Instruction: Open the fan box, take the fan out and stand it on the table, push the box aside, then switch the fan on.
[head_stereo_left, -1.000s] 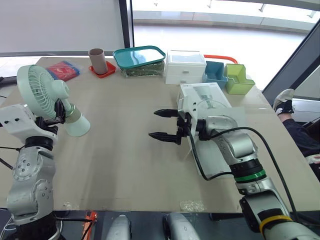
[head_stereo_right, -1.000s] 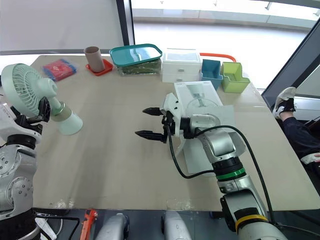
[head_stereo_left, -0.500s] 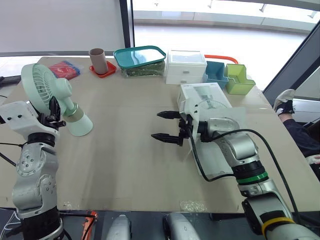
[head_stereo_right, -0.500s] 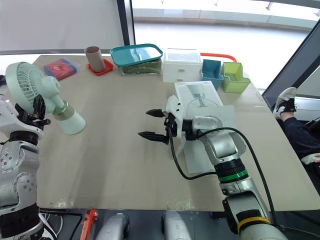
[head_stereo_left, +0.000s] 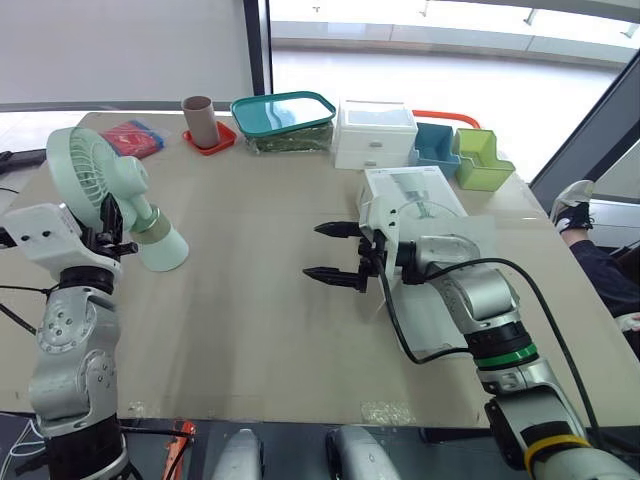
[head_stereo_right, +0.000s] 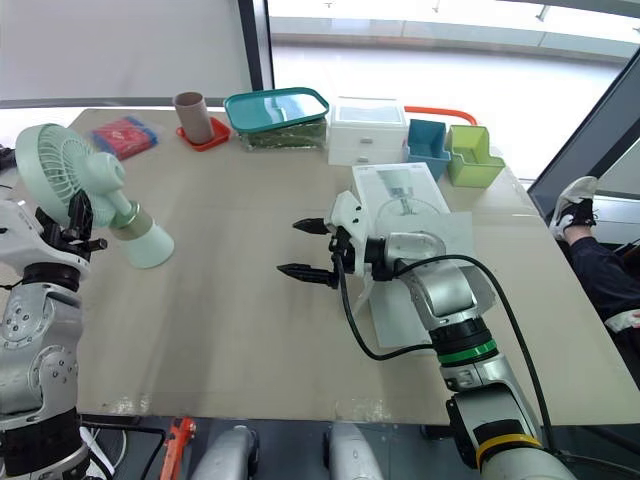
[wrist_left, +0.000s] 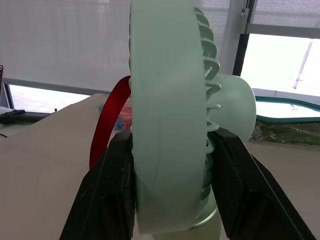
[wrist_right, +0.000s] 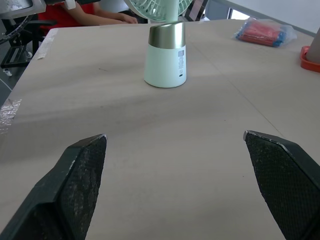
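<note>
A pale green fan (head_stereo_left: 95, 178) is at the table's left, its white base (head_stereo_left: 165, 250) down on the tabletop. My left gripper (head_stereo_left: 108, 225) is shut on the fan's round cage, and its fingers (wrist_left: 115, 185) press both sides of the cage (wrist_left: 165, 115). The white fan box (head_stereo_left: 415, 192) lies flat at the right with a flap (head_stereo_left: 440, 300) spread toward the front. My right gripper (head_stereo_left: 316, 250) hovers open over the middle of the table, just left of the box, pointing at the fan's base (wrist_right: 165, 57).
Along the far edge stand a paper tube on a red coaster (head_stereo_left: 198, 110), a teal-lidded container (head_stereo_left: 283, 110), white drawers (head_stereo_left: 375, 132) and blue and green bins (head_stereo_left: 482, 158). A red and blue packet (head_stereo_left: 130, 138) lies far left. A person's shoe (head_stereo_left: 572, 200) shows right.
My left gripper has brought the fan a little to the right and turned it slightly. My right gripper has stayed open and drawn back slightly toward the box.
</note>
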